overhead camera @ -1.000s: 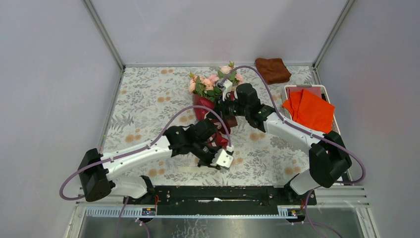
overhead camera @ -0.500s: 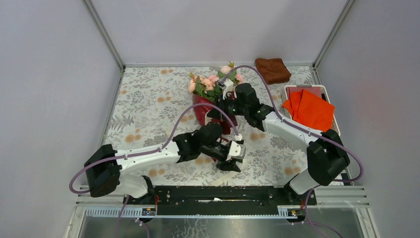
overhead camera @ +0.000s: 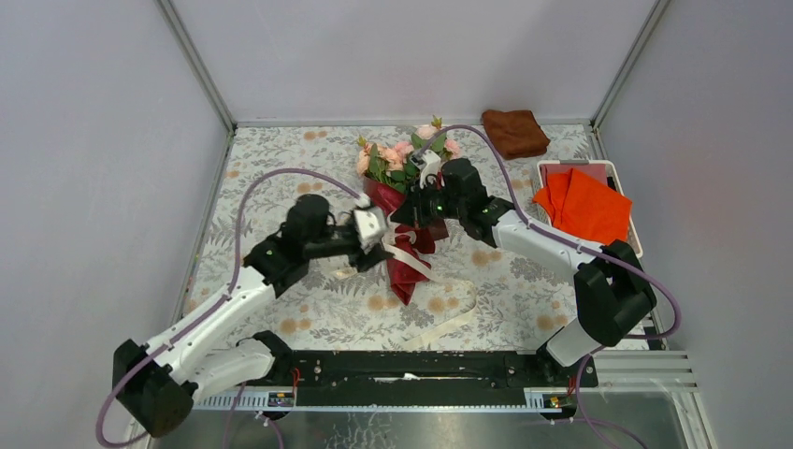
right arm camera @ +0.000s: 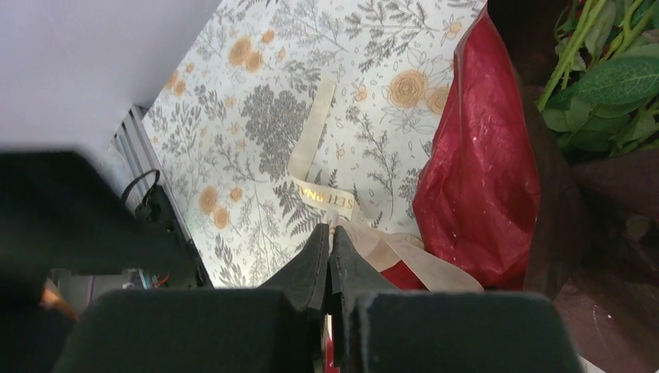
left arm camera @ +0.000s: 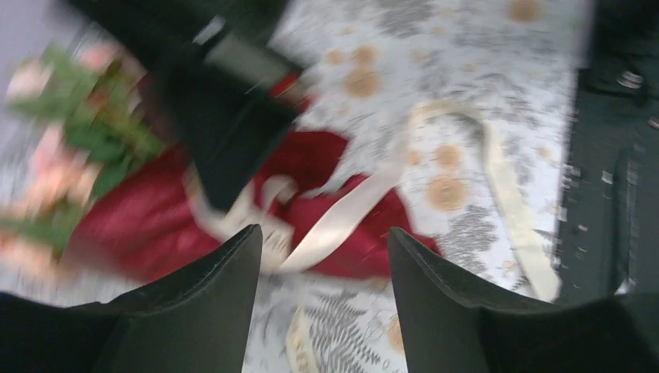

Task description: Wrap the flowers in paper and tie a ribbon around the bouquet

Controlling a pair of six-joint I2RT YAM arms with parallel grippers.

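The bouquet lies mid-table: pink flowers at the far end, their stems inside a dark red paper cone pointing toward me. The cream ribbon crosses the cone, and its loose tail curls over the table in front. My right gripper sits over the cone's upper part. In the right wrist view it is shut on the ribbon beside the paper. My left gripper hovers just left of the cone. It is open and empty, with the ribbon beyond its tips.
A brown folded cloth lies at the back right. Orange sheets rest in a white tray on the right. Grey walls close three sides, and a black rail runs along the front edge.
My left gripper opened and let the ribbon go, then swung from the front of the table back and left to beside the cone. The ribbon's tail now lies loose. The right gripper stayed put.
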